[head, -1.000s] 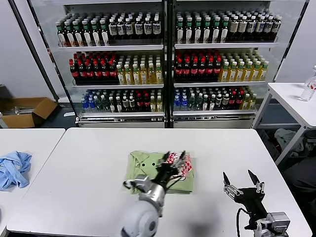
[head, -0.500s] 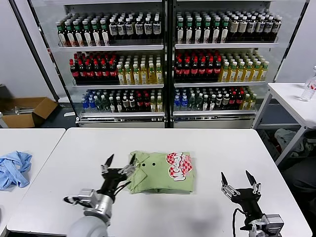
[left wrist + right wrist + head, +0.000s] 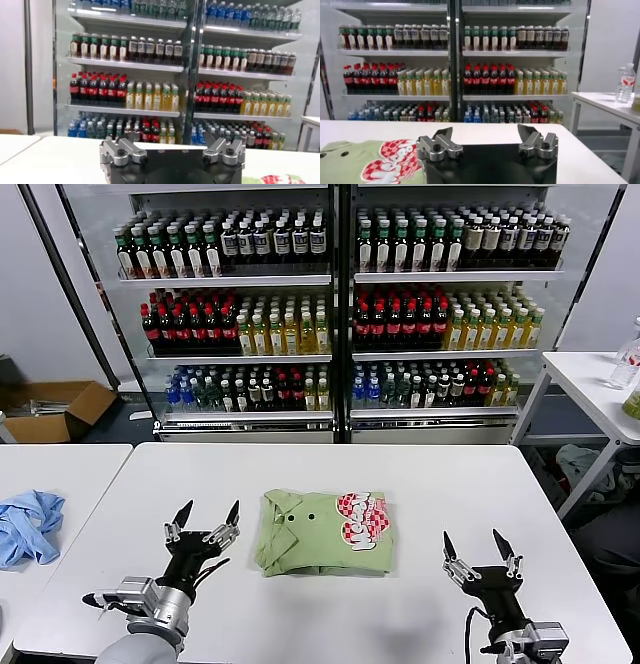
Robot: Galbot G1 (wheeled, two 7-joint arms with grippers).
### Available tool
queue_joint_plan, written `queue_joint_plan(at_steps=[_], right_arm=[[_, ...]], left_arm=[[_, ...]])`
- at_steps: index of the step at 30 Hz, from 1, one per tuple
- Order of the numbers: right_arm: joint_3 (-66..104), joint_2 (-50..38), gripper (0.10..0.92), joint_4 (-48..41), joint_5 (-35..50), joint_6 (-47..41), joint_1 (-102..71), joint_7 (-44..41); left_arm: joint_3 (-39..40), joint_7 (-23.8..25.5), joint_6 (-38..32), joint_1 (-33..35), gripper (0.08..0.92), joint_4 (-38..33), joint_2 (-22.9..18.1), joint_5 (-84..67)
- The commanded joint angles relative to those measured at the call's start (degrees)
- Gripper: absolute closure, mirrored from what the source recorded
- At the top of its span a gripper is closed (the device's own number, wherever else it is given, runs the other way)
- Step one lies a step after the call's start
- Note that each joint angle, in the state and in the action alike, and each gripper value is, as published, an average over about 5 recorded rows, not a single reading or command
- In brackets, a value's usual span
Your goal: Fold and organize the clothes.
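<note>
The pale green shirt [image 3: 325, 533] lies folded into a neat rectangle at the middle of the white table [image 3: 440, 484], collar to the left, red-and-white patch to the right. It also shows in the right wrist view [image 3: 367, 160]. My left gripper [image 3: 204, 520] is open and empty, held above the table just left of the shirt and clear of it. My right gripper [image 3: 479, 552] is open and empty near the table's front right, right of the shirt. The left wrist view shows my left gripper [image 3: 172, 148] open, with only a corner of the shirt [image 3: 275, 179].
A light blue cloth [image 3: 25, 524] lies on a second white table at the left. Glass-door fridges full of bottles [image 3: 335, 314] stand behind. Another table [image 3: 600, 389] with a water bottle is at the far right; a cardboard box [image 3: 55, 409] sits on the floor at the left.
My left gripper has pulled back from over the shirt, moving left and toward the front, and now hangs clear of it. The shirt stays folded. The right gripper has barely moved.
</note>
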Motion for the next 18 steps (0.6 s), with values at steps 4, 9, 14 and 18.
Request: queue_joint_plan(at_steps=[4, 9, 14, 18], right_arm=[[-7.9, 0.2, 0.202, -6.7, 2.4, -5.5, 7.8, 0.6], [-14.3, -0.8, 0.203, -12.6, 11.9, -10.8, 16.2, 3.1], [-18.8, -0.7, 0.202, -17.2, 18.0, -12.9, 23.0, 4.8], [-20.3, 1.0, 0.203, -21.2, 21.0, -13.5, 27.1, 5.9]], left_arm=[[-2.3, 0.4, 0.1, 1.9, 0.177, 0.5, 0.9, 0.4], [-2.2, 0.3, 0.2, 2.4, 0.177, 0.8, 0.1, 0.8], [-1.3, 0.3, 0.1, 2.7, 0.177, 0.7, -1.1, 1.9], [-0.3, 0.3, 0.0, 2.8, 0.177, 0.7, -2.2, 3.0]])
